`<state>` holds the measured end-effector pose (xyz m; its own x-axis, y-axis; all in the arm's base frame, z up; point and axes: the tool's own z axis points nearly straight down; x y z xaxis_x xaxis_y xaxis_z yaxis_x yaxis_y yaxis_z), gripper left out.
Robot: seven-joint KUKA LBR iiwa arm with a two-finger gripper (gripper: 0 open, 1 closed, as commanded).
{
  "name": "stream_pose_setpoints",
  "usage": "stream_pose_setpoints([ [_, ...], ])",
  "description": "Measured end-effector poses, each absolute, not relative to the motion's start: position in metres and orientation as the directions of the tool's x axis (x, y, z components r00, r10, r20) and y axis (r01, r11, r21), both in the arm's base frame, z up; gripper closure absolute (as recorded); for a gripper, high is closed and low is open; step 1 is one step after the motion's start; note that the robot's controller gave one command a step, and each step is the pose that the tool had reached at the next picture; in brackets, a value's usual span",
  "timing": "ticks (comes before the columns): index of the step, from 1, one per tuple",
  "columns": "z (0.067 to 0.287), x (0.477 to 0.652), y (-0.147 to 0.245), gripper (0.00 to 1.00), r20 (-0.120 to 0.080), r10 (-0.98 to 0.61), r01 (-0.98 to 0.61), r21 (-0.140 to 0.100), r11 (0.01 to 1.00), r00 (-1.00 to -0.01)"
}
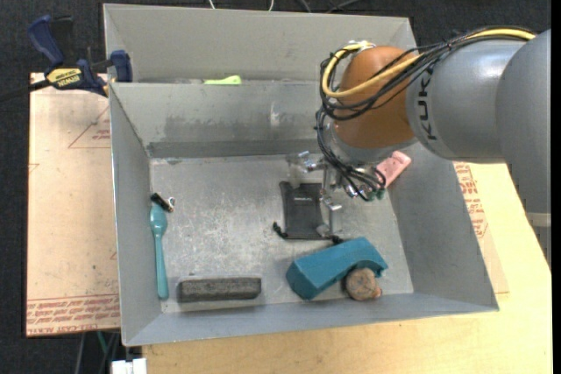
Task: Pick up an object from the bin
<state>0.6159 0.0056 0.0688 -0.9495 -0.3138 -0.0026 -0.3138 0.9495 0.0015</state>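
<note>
Grey metal bin (219,123) held a teal spoon (159,245), dark block (219,289) and blue wedge (329,269); my gripper (320,201) hung over a black slab (300,216) mid-bin; I couldn't tell its grip.

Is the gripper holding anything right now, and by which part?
It cannot be told. The gripper is low beside a flat black thing in the middle of the bin, but no hold on it shows.

Black flat slab (301,215), bin floor centre

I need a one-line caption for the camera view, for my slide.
End effector over a central black flat object; blue block nearby.
</note>
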Motion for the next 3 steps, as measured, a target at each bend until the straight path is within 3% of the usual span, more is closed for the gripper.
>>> stream_pose_setpoints([
  [1, 0.072, 0.616, -0.018, 1.0, -0.002, -0.604, -0.604, -0.001, 0.797, -0.797],
  [2, 0.072, 0.616, -0.018, 1.0, -0.002, -0.604, -0.604, -0.001, 0.797, -0.797],
  [3, 0.087, 0.619, -0.003, 1.0, -0.002, -0.76, -0.76, 0.0, 0.65, -0.65],
])
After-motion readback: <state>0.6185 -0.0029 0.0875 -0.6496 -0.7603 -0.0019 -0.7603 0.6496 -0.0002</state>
